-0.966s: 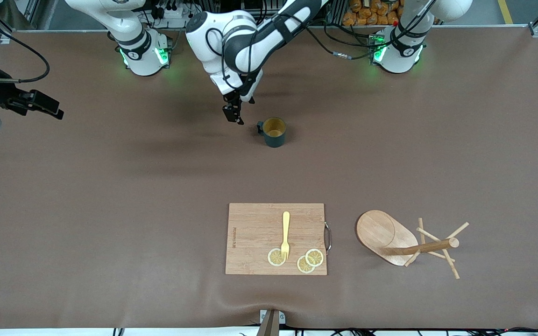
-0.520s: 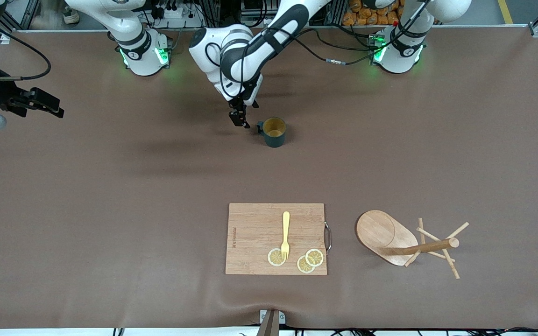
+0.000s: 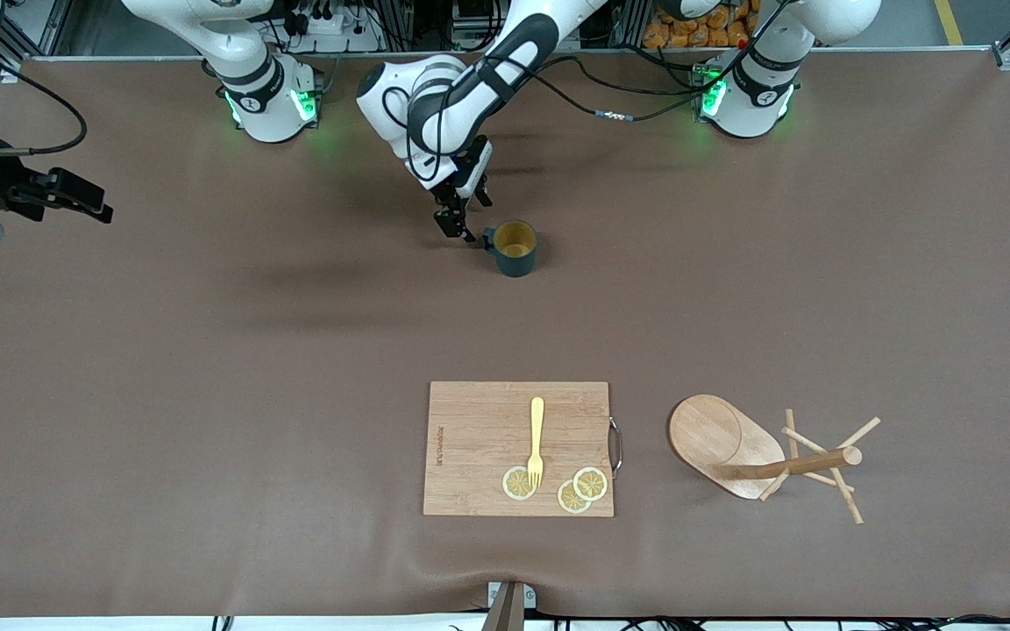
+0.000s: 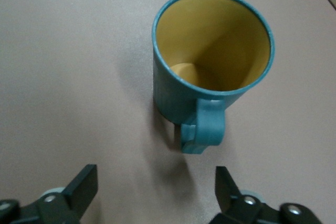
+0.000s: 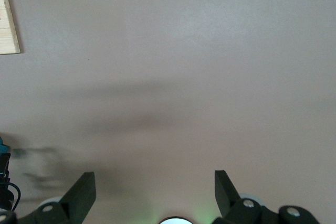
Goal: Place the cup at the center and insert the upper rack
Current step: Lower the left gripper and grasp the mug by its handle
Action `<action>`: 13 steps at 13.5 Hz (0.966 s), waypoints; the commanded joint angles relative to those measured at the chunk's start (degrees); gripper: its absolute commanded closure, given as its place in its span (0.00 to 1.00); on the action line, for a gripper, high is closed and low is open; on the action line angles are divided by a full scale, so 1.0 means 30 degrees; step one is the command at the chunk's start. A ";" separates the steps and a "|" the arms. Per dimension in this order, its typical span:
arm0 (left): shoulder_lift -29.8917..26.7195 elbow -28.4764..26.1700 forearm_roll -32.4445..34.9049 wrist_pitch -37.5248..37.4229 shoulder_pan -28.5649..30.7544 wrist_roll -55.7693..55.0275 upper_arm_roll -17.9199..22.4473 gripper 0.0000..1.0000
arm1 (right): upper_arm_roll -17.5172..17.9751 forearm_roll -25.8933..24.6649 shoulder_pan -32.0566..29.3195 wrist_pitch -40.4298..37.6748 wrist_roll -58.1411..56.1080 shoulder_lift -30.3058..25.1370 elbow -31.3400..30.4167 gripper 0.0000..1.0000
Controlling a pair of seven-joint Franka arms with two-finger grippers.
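A brown mat covers the table. The cutting board lies on it, at the edge close to the front camera. A yellow fork and three lemon slices lie on this board. Beside the board, toward the left arm's end, the wooden mug tree stands upright on its base. The cup stands upright on the mat, farther from the camera than the board, well apart from it.

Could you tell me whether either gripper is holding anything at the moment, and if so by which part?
Nothing is held. The left gripper is open, short of the cup handle; the right gripper waits open.
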 commanded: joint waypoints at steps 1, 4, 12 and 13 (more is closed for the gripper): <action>0.0238 0.0631 0.0178 -0.0485 -0.0202 -0.0225 0.0736 0.05 | -0.0632 0.0260 0.0224 0.0125 -0.0805 -0.0274 -0.0278 0.00; 0.0442 0.0631 0.0149 -0.0455 -0.0173 -0.0283 0.0974 0.16 | -0.1045 0.0760 0.0311 0.0183 -0.1190 -0.0304 -0.0249 0.00; 0.0385 0.0631 -0.1023 -0.0309 0.0003 -0.0752 0.1473 0.67 | -0.1045 0.0643 0.0458 0.0183 -0.1190 -0.0363 -0.0220 0.00; 0.0414 0.0631 -0.1023 -0.0280 0.0003 -0.0752 0.1502 0.71 | -0.1045 0.0643 0.0459 0.0183 -0.1190 -0.0363 -0.0220 0.00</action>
